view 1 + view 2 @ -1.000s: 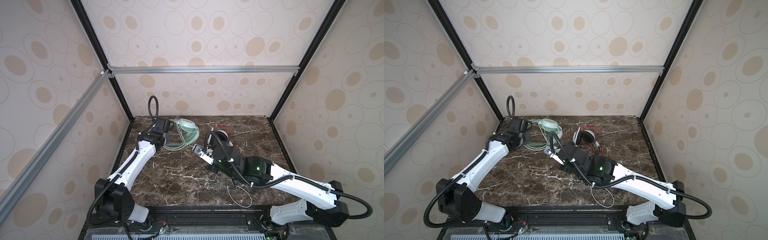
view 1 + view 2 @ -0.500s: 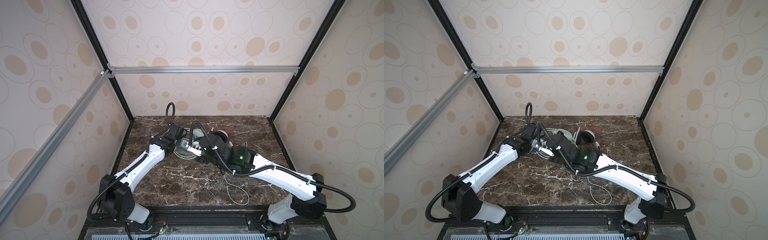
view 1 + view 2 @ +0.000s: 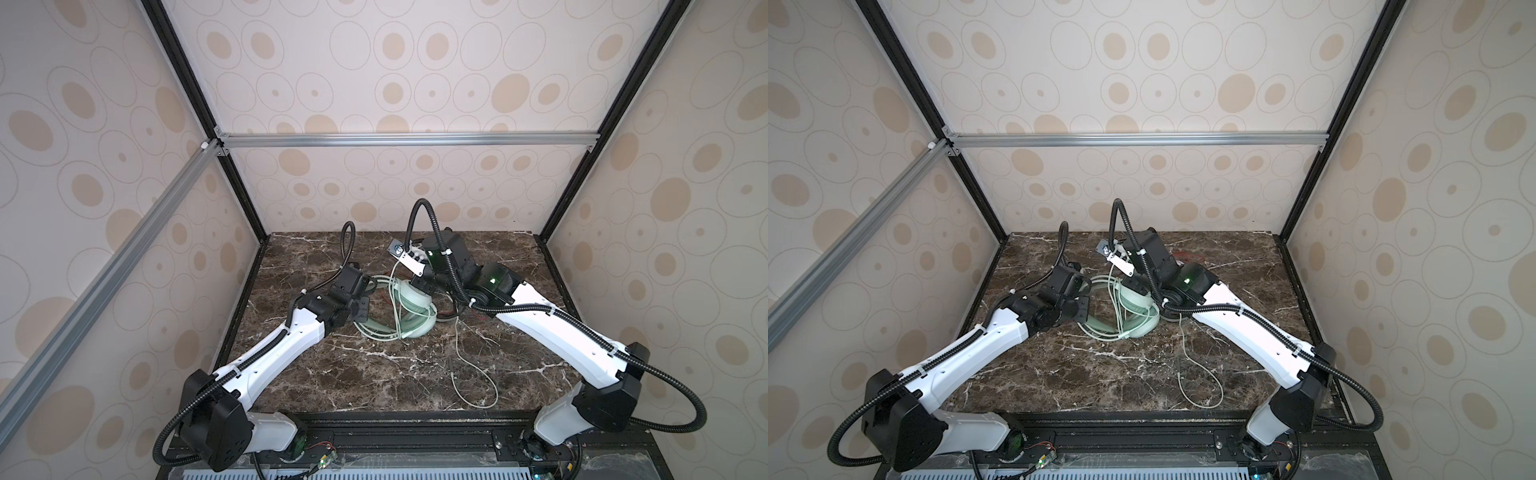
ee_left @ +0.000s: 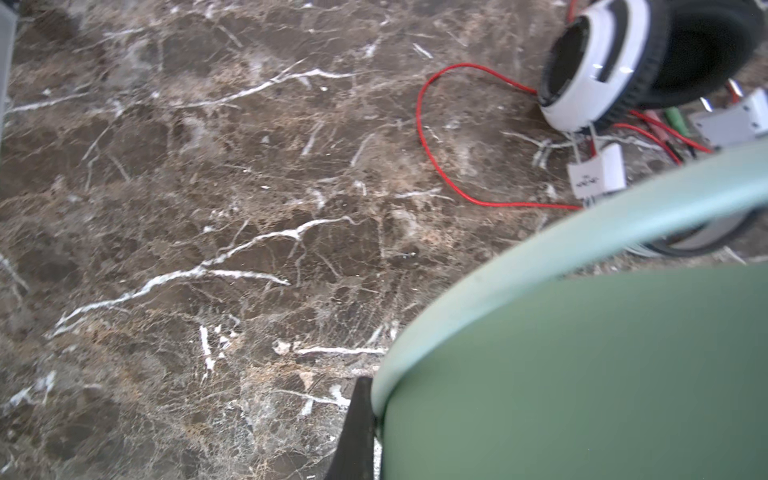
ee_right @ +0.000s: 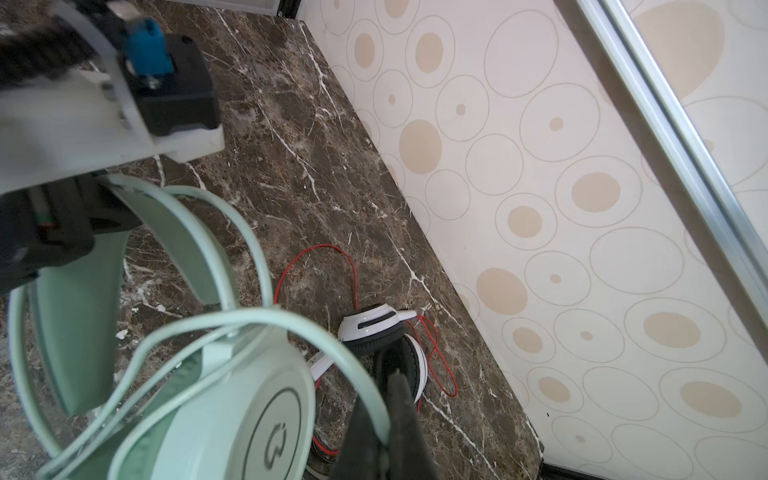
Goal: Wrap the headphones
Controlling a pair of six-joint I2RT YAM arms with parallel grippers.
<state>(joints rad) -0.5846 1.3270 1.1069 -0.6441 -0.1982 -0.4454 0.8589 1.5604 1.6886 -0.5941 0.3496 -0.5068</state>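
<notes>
Above the marble table [image 3: 340,382], the mint green headphones [image 3: 417,309] hang from the left gripper, and the rest is best placed from them. The white-and-black headphones [image 5: 384,332] sit just beyond them, nearer the back wall on the right arm's side, with their red cable [image 4: 422,137] sprawled loose alongside and nothing gripping them. The left gripper [image 3: 362,311] is clamped on the mint headband at the side away from the white pair, steadying the frame. The right gripper [image 5: 387,432], just above the mint ear cup, has its jaws pinched together on the pale green cable [image 3: 473,374]. Several turns already cross the cup and band, yet a long tail runs from the mint pair toward the front edge, loops there and ends in its plug [image 3: 452,365]. The step in hand looks like one more turn of the winding, roughly midway for this pair. To do it well, the left hold should stay firm while the right carries the cable round the band with light, even tension. Each turn should land beside the others, clear of the red cable, so the two do not tangle.
</notes>
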